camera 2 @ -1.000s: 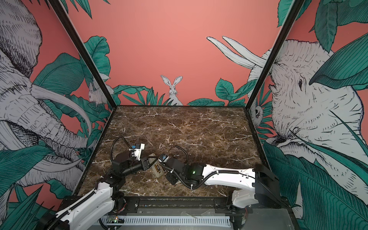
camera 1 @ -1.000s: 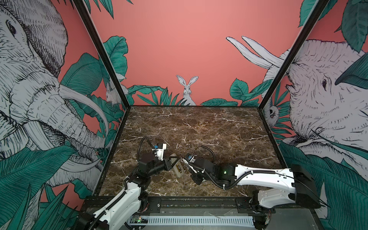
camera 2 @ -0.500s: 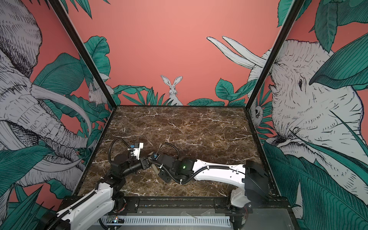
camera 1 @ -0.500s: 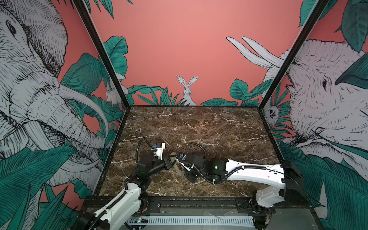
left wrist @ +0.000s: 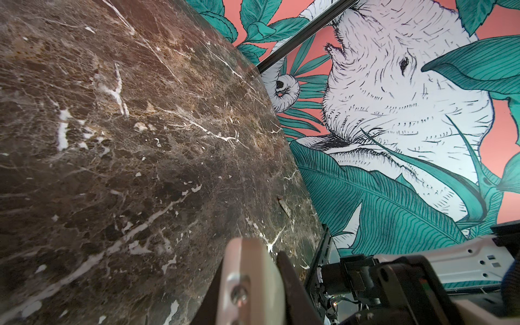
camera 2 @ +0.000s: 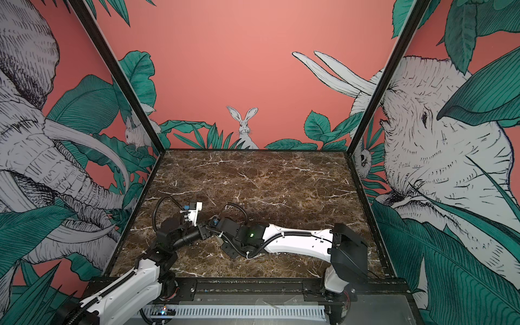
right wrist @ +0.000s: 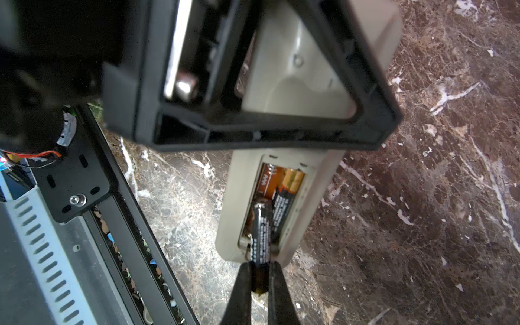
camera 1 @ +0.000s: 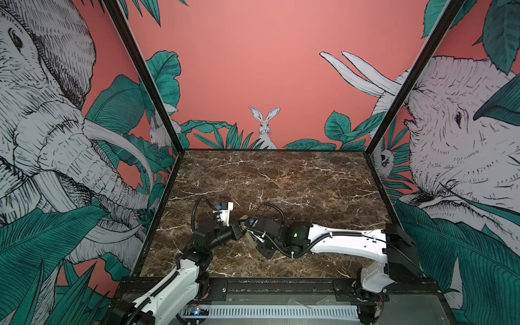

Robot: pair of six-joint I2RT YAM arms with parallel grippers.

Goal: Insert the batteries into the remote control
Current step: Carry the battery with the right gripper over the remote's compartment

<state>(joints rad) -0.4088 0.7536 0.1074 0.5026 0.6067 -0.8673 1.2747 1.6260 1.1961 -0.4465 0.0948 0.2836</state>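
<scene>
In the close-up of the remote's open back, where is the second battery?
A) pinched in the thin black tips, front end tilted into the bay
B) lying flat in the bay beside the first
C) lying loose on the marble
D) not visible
A: the right gripper is shut on the second battery, its far end angled into the remote control bay beside the seated battery.

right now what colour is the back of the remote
Greyish beige; the remote control shows best in the right wrist view.
</scene>
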